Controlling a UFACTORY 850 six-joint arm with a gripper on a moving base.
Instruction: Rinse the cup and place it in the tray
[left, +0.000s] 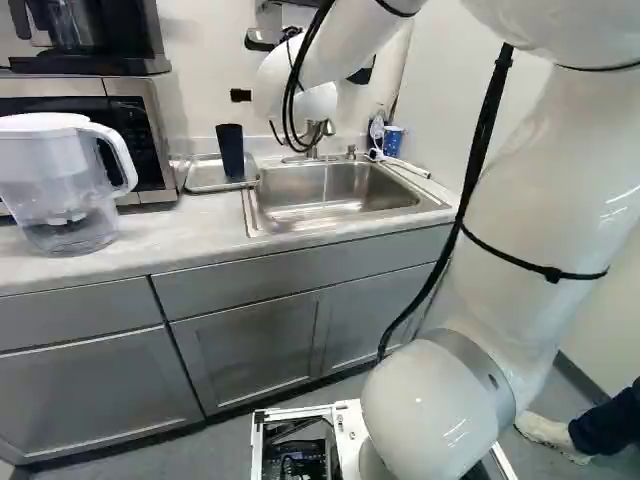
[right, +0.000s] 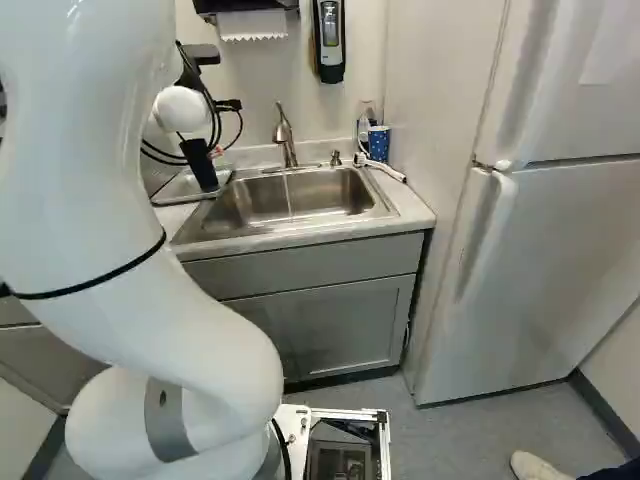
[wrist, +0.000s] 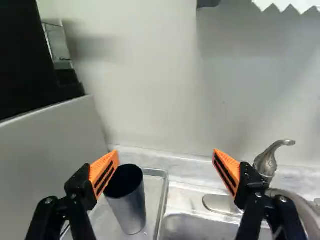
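Note:
In the left base view, part of my gripper (left: 240, 95) shows beside the white wrist, above the counter. The wrist view has the gripper (wrist: 167, 157) wide open, its orange pads far apart with nothing gripped. A dark cup (left: 231, 150) stands upright on the metal tray (left: 203, 180) left of the sink. Seen from the wrist, the cup (wrist: 131, 207) is empty-handed of any grip, lower than the fingers and close to one orange pad, its dark open mouth facing up. Whether that pad touches it I cannot tell. The tray (wrist: 156, 189) lies under the cup.
The sink (right: 290, 195) is right of the tray, with a faucet (right: 285, 135) behind it. A blue patterned cup (right: 378, 143) stands in the back corner. A microwave (left: 130, 120) and water pitcher (left: 62, 185) are left of the tray. A person's foot (right: 540, 466) shows on the floor.

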